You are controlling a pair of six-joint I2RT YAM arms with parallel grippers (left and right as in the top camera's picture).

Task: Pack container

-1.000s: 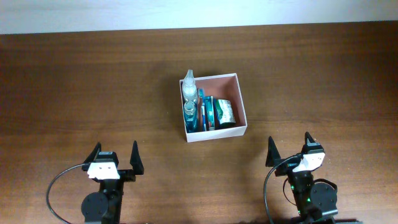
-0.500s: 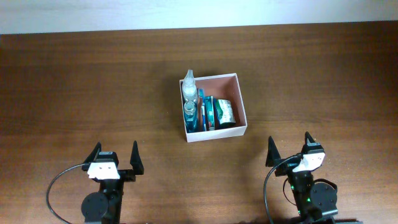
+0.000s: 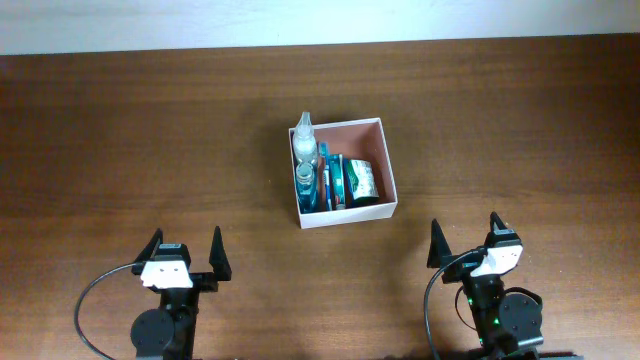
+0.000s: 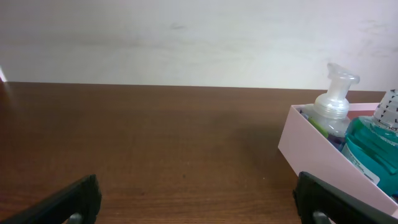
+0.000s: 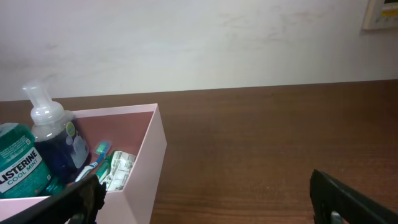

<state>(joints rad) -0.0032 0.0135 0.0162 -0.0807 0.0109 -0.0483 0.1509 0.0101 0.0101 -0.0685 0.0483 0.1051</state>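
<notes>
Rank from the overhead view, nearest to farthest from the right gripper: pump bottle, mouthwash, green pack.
1. The green pack, on the right side of the container, is nearest the right gripper.
2. The mouthwash, in the left corner nearer the robot.
3. The pump bottle, in the far left corner.

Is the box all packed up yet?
Looks nearly finished. The container holds a pump bottle, a teal mouthwash bottle and some smaller items. Nothing is in hand: the left claw and right claw are open and empty, away from it. I see nothing left outside to pack.
</notes>
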